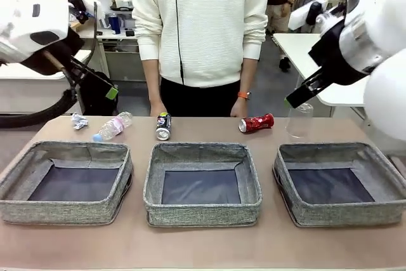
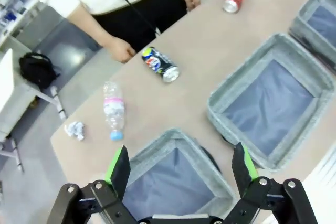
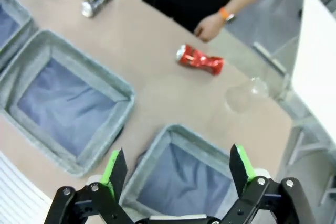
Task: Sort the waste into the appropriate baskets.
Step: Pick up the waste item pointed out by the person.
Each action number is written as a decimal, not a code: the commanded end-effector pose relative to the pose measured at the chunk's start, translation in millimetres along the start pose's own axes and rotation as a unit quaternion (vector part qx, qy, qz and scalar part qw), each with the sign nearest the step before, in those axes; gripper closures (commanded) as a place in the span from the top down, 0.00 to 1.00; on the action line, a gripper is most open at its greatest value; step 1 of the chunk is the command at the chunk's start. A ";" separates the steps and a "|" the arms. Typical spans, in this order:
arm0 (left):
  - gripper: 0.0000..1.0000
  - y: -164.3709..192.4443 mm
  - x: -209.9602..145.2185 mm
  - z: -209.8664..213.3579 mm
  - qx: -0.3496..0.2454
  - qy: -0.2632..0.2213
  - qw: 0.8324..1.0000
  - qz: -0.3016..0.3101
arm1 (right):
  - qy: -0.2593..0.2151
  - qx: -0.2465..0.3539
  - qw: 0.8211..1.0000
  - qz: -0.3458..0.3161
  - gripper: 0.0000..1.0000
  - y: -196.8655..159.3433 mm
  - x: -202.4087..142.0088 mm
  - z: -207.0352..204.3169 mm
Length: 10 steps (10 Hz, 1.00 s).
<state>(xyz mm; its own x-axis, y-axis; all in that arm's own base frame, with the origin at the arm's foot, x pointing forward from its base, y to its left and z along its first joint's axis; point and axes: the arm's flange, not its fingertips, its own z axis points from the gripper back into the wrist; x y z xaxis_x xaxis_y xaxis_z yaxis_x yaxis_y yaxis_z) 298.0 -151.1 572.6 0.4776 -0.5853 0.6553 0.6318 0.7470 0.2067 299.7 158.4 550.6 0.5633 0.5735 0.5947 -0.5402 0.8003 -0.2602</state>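
Pepsi can (image 1: 163,125) on table (image 1: 203,245); left jaws, right jaws wide open, empty.

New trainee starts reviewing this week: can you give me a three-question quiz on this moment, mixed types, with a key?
1. True or false: the middle basket holds nothing.
2. Which waste lies farthest to the robot's left? A crushed red can; B paper ball; C clear plastic cup.
3. Fill in: the left gripper and right gripper both stand ___.
Key: 1 true; 2 B; 3 open.
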 end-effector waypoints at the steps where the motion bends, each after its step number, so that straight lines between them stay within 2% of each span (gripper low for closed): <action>1: 1.00 11.9 -15.2 8.0 -0.117 -0.003 0.992 0.049 | -0.025 0.110 0.993 -0.037 1.00 -17.2 -15.1 -16.5; 2: 1.00 34.7 -35.4 6.7 -0.189 -0.015 0.976 0.103 | -0.033 0.195 0.977 -0.076 1.00 -28.0 -31.2 -20.4; 3: 1.00 60.9 -67.2 -0.4 -0.265 -0.021 0.949 0.169 | -0.065 0.298 0.940 -0.154 1.00 -41.1 -53.6 -26.9; 4: 1.00 82.0 -107.0 -9.1 -0.303 -0.022 0.923 0.237 | -0.091 0.353 0.902 -0.234 1.00 -51.9 -80.5 -29.8; 5: 1.00 100.3 -153.2 -16.4 -0.334 -0.060 0.886 0.317 | -0.121 0.367 0.871 -0.302 1.00 -63.2 -114.2 -21.3; 6: 1.00 113.4 -190.6 -13.7 -0.347 -0.117 0.851 0.376 | -0.151 0.372 0.852 -0.337 1.00 -75.0 -142.3 -7.4; 7: 1.00 123.6 -222.7 -8.8 -0.335 -0.160 0.828 0.420 | -0.164 0.362 0.844 -0.360 1.00 -89.4 -170.1 4.2; 8: 1.00 124.9 -245.3 -4.4 -0.320 -0.184 0.814 0.449 | -0.151 0.339 0.848 -0.379 1.00 -105.5 -198.5 14.6; 9: 1.00 131.7 -280.9 1.2 -0.309 -0.205 0.792 0.485 | -0.148 0.336 0.841 -0.398 1.00 -123.6 -235.8 20.1; 10: 1.00 131.7 -307.6 3.0 -0.301 -0.217 0.774 0.512 | -0.154 0.349 0.824 -0.418 1.00 -135.6 -268.4 14.7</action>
<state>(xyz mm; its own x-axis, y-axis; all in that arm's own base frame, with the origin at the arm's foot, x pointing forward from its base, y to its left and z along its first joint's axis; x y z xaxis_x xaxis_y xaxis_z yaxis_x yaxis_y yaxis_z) 296.0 186.8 456.3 0.7757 0.4400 0.4524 0.2808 0.4013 -0.8718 293.8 -119.6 525.6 0.7901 -0.2808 0.5449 -0.3416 0.5364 0.7718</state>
